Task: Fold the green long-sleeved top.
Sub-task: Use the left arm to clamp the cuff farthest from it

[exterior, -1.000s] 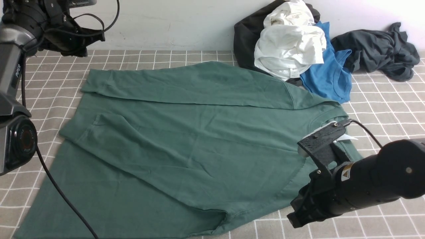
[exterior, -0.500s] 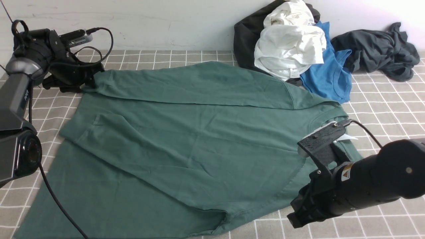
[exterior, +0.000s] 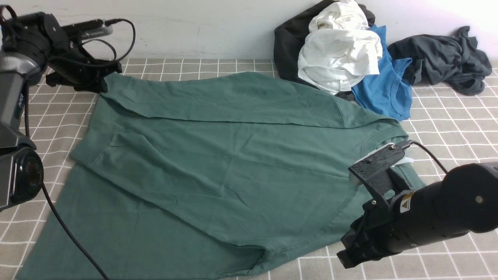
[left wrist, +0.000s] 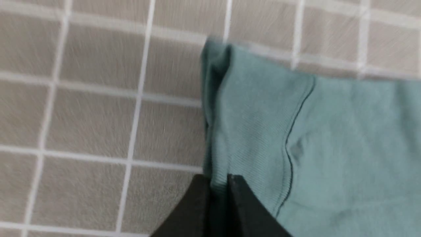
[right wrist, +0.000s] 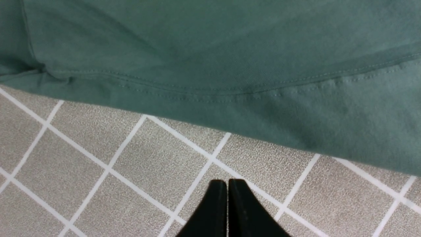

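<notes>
The green long-sleeved top [exterior: 218, 163] lies spread on the checked cloth, both sleeves folded across the body, its neck with a white label [exterior: 406, 160] at the right. My left gripper [exterior: 102, 83] is at the far left, shut on the ribbed cuff [left wrist: 243, 131] of the far sleeve and holding it slightly lifted; in the left wrist view its jaws [left wrist: 218, 182] pinch the cuff. My right gripper [exterior: 344, 254] is shut and empty, low at the front right just off the top's edge [right wrist: 230, 112]; it also shows in the right wrist view [right wrist: 227, 184] over bare cloth.
A pile of clothes lies at the back right against the wall: a black garment [exterior: 290, 46], a white one [exterior: 338, 54], a bright blue shirt [exterior: 385, 89] and a dark grey garment [exterior: 447, 62]. The checked tablecloth [exterior: 447, 124] is bare at the right.
My left arm came down to the far sleeve's cuff, closed on it, and now lifts it slightly up and back. The right arm has not moved.
</notes>
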Action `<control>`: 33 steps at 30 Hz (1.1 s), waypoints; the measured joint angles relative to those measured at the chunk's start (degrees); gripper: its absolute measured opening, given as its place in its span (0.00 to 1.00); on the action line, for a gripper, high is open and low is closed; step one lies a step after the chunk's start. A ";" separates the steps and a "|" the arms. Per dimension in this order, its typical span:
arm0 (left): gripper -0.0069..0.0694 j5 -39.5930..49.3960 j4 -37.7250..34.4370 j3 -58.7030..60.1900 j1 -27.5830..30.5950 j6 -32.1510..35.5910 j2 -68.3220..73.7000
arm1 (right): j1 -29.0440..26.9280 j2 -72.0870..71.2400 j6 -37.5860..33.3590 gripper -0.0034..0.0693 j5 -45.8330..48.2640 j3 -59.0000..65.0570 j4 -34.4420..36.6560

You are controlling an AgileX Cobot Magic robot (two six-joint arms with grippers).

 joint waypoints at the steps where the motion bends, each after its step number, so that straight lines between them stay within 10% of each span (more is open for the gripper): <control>1: 0.13 -0.09 0.00 -0.12 0.00 0.07 -0.20 | 0.00 0.00 -0.03 0.04 0.00 0.00 0.00; 14: 0.55 -5.58 1.28 -0.01 -0.05 0.31 5.37 | 0.00 0.00 -0.21 0.04 0.59 0.00 -0.16; 23: 0.13 -7.62 1.03 -0.01 -0.05 2.75 5.37 | 0.00 0.00 -0.21 0.04 -1.08 0.00 -0.22; 33: 0.11 -1.67 -5.13 -0.01 -0.05 7.22 -0.67 | 0.00 0.00 -0.21 0.04 -1.02 0.00 -0.80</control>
